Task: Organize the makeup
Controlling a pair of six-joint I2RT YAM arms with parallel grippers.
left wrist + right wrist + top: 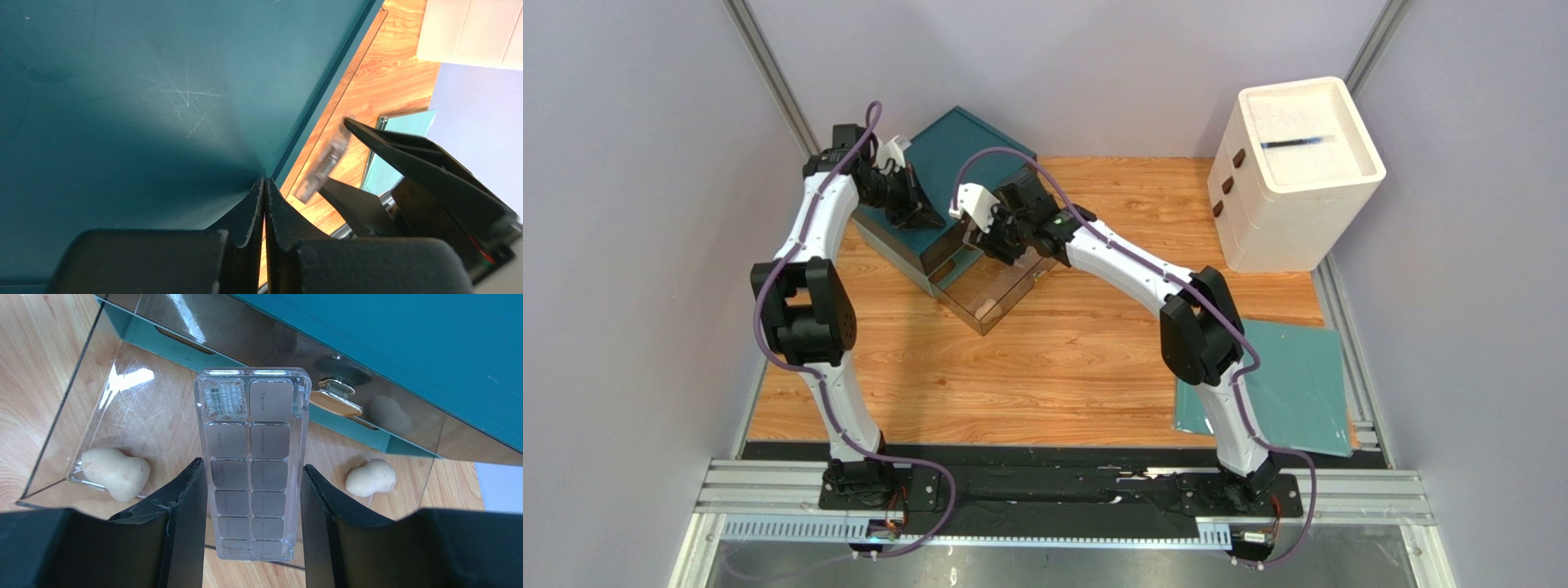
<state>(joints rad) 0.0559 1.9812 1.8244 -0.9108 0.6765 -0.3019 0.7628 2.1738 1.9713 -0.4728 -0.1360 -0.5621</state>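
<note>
My right gripper [252, 468] is shut on the flat clear palette of grey-brown squares [251, 447], gripping its long edges and holding it tilted over the pulled-out clear drawer [67, 435] of the teal drawer box [952, 159]. Two peach sponges lie on the drawer floor, one at the left [116, 473] and one at the right [370, 478]. A gold-rimmed round piece [334, 398] shows at the drawer's back. No bottles are clearly visible. My left gripper [264, 184] is shut and empty, its tips on the box top [153, 92]. In the top view the grippers are at the box [918, 211] and over the drawer [999, 235].
A white drawer unit [1293, 172] stands at the back right. A flat teal mat [1290, 386] lies at the front right beside the right arm. The teal box overhangs the back of the open drawer.
</note>
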